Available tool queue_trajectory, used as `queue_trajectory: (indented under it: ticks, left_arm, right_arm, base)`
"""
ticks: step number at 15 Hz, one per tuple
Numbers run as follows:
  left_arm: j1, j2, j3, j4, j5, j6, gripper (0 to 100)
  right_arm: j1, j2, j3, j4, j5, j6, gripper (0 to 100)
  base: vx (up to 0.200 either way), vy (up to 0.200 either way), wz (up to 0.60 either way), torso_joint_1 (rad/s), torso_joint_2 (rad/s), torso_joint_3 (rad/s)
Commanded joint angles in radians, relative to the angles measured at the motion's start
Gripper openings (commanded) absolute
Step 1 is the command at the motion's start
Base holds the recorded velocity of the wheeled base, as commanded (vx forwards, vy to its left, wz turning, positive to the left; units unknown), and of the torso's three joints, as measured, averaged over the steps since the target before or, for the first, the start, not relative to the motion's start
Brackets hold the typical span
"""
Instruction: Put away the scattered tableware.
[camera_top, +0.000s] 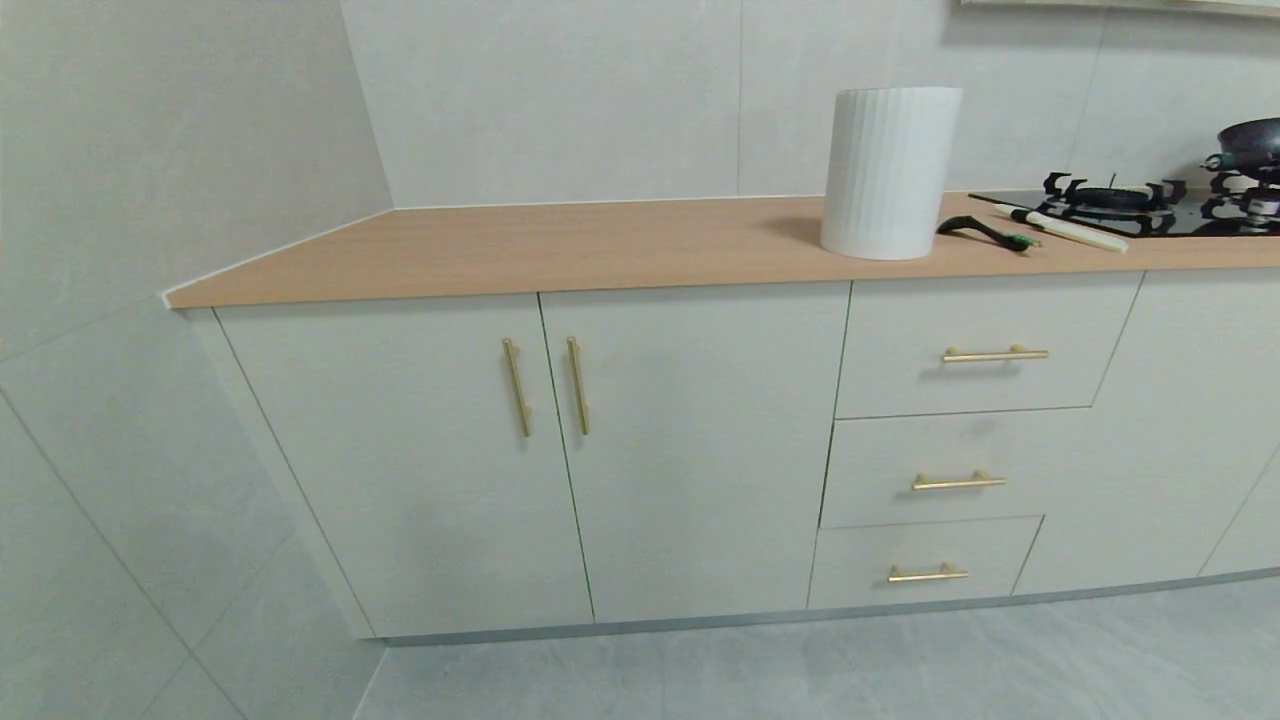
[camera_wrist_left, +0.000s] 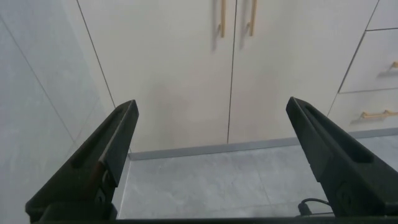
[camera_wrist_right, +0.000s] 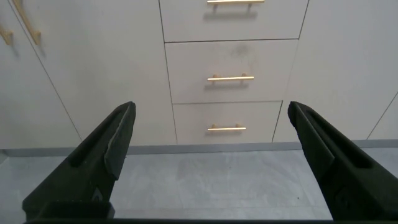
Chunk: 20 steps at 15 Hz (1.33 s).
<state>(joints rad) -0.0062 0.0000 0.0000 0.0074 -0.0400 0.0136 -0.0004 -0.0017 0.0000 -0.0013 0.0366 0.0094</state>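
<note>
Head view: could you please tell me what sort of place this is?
Most likely a home kitchen: a wooden countertop runs over cabinet doors and drawers, with a gas hob at its right end.

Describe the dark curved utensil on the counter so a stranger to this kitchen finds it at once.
Start at the wooden countertop and find the tall white ribbed container standing on it. Beside its base, toward the gas hob, lies the utensil. It is black, curved and green-tipped, unlike the straight cream one next to it.
</note>
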Motion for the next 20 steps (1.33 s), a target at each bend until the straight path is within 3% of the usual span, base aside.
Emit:
queue_trajectory:
  ticks: [1, 10, 18, 20]
  left_arm:
    - [0.000, 0.000, 0.000, 0.000, 0.000, 0.000, 100]
    - [0.000, 0.000, 0.000, 0.000, 0.000, 0.000, 100]
    - [0.000, 0.000, 0.000, 0.000, 0.000, 0.000, 100]
    - [0.000, 0.000, 0.000, 0.000, 0.000, 0.000, 100]
  right_arm:
    - [0.000, 0.002, 0.000, 0.000, 0.000, 0.000, 100]
    - [0.000, 0.002, 0.000, 0.000, 0.000, 0.000, 100]
    - [0.000, 0.002, 0.000, 0.000, 0.000, -0.005, 100]
    - [0.000, 0.002, 0.000, 0.000, 0.000, -0.006, 100]
  base:
    - [0.000, -0.200, 0.00, 0.007, 0.01, 0.002]
    - [0.000, -0.200, 0.00, 0.002, 0.00, 0.003]
    - [0.000, 0.000, 0.00, 0.000, 0.00, 0.000]
    - [0.200, 0.000, 0.00, 0.000, 0.00, 0.002]
